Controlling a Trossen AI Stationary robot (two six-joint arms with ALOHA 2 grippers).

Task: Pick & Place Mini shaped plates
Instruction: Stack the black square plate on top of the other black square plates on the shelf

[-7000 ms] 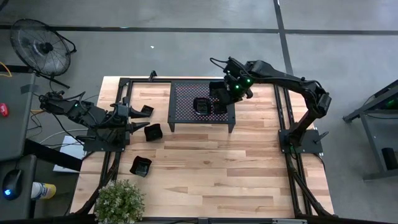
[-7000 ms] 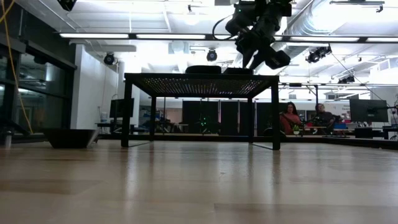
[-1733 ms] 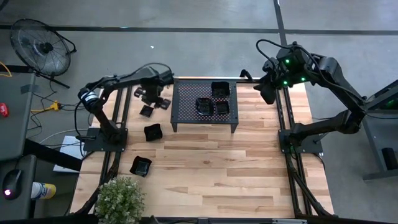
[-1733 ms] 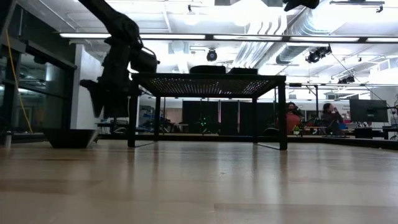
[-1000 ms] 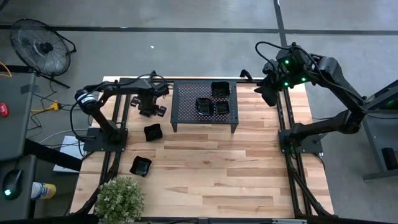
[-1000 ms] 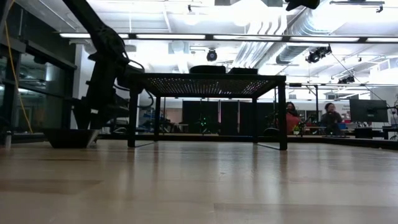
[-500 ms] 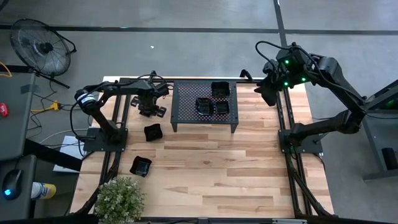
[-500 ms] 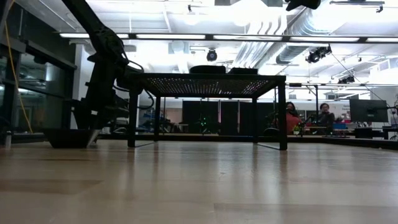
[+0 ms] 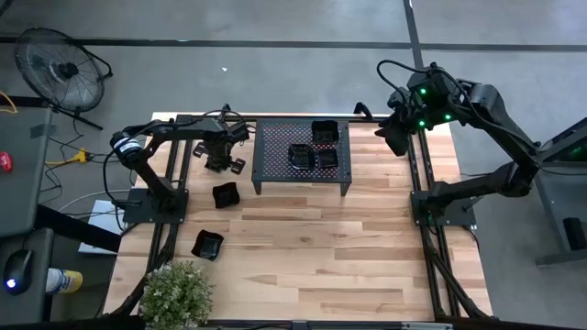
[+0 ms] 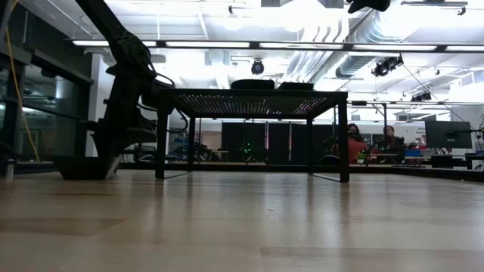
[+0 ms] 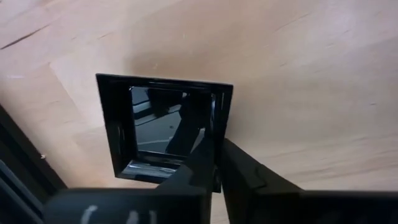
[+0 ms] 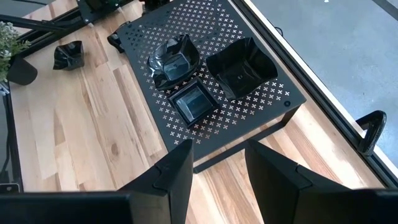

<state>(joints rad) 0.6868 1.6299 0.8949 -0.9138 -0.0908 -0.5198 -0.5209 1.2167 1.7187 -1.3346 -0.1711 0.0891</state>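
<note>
A square black mini plate (image 11: 165, 127) rests flat on the wooden table at its far left. My left gripper (image 11: 216, 168) points straight down at it and is shut on its rim; the high view shows this gripper (image 9: 220, 158) beside the rack. Two more plates (image 9: 225, 193) (image 9: 208, 244) lie on the table nearer the front. Three plates (image 12: 174, 59) (image 12: 239, 65) (image 12: 194, 101) sit on the black perforated rack (image 9: 301, 156). My right gripper (image 12: 214, 171) hangs open, high up, to the right of the rack. My left gripper pinches one side wall of the square plate (image 11: 215, 146), with one finger (image 11: 193, 165) inside the dish and the other (image 11: 245, 171) outside it. The fingers come from above, pointing down. The plate's bottom lies flat on the table.
The rack stands on four legs (image 10: 249, 94) at the table's far middle. A potted plant (image 9: 174, 293) is at the near left corner. Black frame rails (image 9: 179, 174) run along both table sides. Bare wood spreads across the near half. People sit in the room behind (image 10: 389, 140).
My left gripper has come down to the square plate and has shut on its rim. The plate has stayed on the table.
</note>
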